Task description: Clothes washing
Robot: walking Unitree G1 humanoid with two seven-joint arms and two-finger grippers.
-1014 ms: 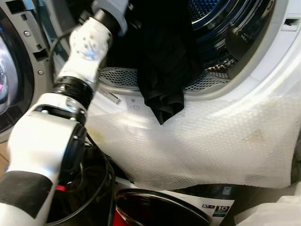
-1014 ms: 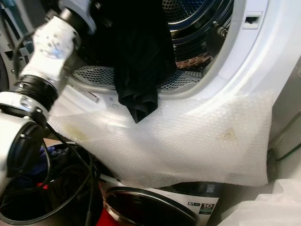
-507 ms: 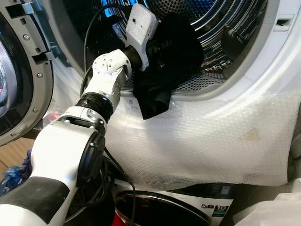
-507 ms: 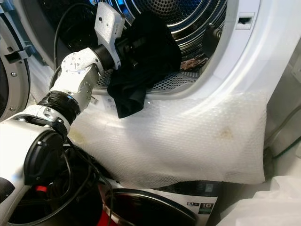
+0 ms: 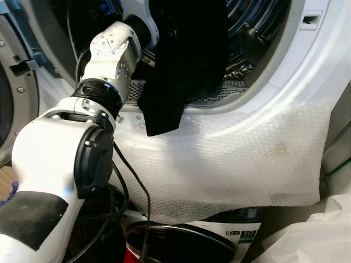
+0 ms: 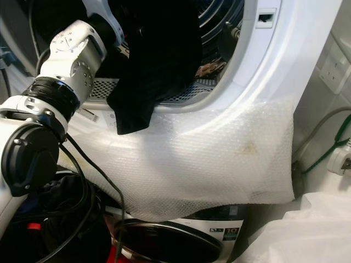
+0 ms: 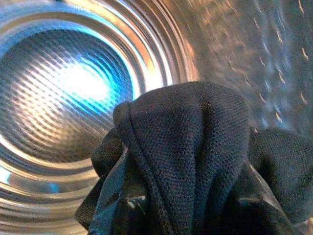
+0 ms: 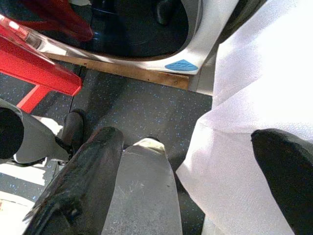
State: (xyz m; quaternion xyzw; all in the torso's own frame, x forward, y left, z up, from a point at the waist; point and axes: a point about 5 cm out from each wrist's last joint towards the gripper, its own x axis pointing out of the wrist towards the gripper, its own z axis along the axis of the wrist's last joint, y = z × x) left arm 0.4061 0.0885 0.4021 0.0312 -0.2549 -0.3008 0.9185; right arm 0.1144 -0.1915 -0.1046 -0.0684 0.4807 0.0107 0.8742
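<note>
A black garment (image 5: 186,60) hangs from inside the washing machine drum (image 5: 258,27) and drapes over the perforated rim, its lower end dangling outside. My left arm (image 5: 112,52) reaches into the drum opening beside the cloth, and the cloth hides its fingers. In the left wrist view the bunched black garment (image 7: 195,161) sits right in front of the camera, with the shiny drum wall (image 7: 63,83) behind it. My right gripper (image 8: 185,142) hangs open low over the dark floor, with nothing between its fingers.
A bubble-wrap sheet (image 5: 236,159) covers the machine's front below the opening. The open door (image 5: 11,82) stands at the left. A second machine's dark door (image 5: 181,246) lies below. White cloth (image 5: 323,235) is at the lower right, and a wall socket (image 6: 337,68) and cables are beyond it.
My left arm has lifted and pushed deeper into the drum. The black garment now hangs higher and longer over the rim. The head camera has shifted to the right.
</note>
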